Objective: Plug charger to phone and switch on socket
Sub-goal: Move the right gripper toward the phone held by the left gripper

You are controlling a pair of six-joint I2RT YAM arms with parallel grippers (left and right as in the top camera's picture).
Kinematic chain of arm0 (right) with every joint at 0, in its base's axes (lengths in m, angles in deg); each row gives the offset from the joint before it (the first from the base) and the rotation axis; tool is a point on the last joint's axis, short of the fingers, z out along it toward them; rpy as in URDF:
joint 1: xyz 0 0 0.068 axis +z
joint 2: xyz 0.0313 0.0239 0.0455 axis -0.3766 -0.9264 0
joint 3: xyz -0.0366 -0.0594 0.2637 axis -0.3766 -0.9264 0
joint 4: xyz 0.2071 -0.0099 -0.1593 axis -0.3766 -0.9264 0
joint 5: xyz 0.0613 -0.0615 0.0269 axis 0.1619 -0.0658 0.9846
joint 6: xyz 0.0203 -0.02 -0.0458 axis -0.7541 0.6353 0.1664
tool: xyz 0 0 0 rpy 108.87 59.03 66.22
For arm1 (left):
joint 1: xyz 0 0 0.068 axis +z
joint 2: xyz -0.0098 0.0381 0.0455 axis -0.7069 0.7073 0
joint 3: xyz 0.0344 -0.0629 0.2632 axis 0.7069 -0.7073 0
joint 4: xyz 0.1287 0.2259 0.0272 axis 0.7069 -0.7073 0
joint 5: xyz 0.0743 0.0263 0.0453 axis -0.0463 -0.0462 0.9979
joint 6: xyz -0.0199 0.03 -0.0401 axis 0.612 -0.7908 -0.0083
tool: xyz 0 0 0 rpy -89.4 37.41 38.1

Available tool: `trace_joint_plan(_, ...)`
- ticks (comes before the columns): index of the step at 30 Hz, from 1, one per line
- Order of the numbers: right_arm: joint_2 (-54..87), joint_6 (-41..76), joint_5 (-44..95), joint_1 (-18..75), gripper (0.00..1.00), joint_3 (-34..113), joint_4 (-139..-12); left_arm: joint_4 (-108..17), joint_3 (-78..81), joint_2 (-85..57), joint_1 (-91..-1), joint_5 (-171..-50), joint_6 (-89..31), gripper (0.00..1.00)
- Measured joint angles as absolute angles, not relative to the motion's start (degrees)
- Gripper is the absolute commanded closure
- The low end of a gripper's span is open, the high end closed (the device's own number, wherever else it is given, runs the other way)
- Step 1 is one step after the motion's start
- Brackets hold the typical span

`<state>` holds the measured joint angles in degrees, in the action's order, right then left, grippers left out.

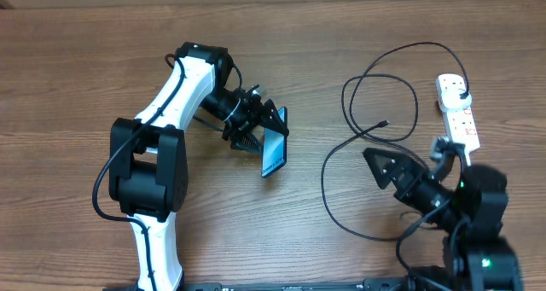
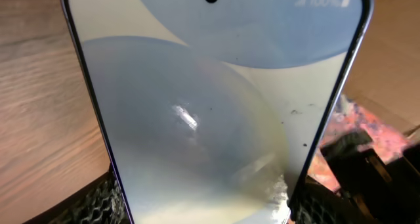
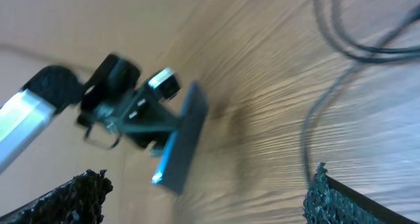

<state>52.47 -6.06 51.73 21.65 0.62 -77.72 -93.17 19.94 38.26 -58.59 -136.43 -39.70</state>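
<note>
My left gripper (image 1: 258,130) is shut on the phone (image 1: 273,152) and holds it tilted on its long edge above the table's middle. In the left wrist view the phone's light-blue screen (image 2: 210,106) fills the frame between my fingers. The right wrist view shows the phone (image 3: 180,145) edge-on, held by the left gripper (image 3: 131,112). The charger (image 1: 375,95) lies in loose loops on the right, its connector tip (image 1: 385,123) free on the table and its black plug (image 1: 461,91) at the socket (image 1: 458,113). My right gripper (image 1: 384,167) is open and empty, just below the cable's tip, pointing towards the phone.
The wooden table (image 1: 85,69) spreads under everything. The cable's lower loop (image 1: 328,197) curves round the front of my right gripper. A cable strand (image 3: 315,132) runs close by my right finger in the right wrist view.
</note>
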Motion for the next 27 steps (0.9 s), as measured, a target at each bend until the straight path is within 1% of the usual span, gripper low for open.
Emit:
trace_joint_plan(4, 46.9, -4.6, 51.1, 29.6, 0.01, 6.3, -78.0, -89.9, 19.9, 38.3, -58.5, -137.7, -36.7, 0.29)
trace_joint_plan(7, 44.0, -4.7, 47.1, 37.1, 0.01, 7.3, -78.1, -87.0, 19.9, 38.3, -58.4, -138.2, -33.5, 0.29)
trace_joint_plan(10, 40.5, -6.7, 39.6, 46.4, 0.00, 7.3, -78.3, -83.9, 19.9, 38.3, -58.4, -139.9, -30.4, 0.29)
trace_joint_plan(17, 34.1, -12.5, 20.4, 61.9, 0.00, 7.3, -75.8, -78.2, 19.9, 38.3, -58.4, -144.8, -23.8, 0.29)
trace_joint_plan(22, 27.7, -14.3, 10.2, 68.4, 0.00, 7.3, -70.2, -76.6, 19.9, 38.3, -58.4, -146.2, -20.4, 0.29)
trace_joint_plan(27, 22.1, -15.1, 5.9, 69.1, 0.01, 7.3, -63.2, -76.6, 19.9, 38.3, -58.4, -146.9, -19.0, 0.29)
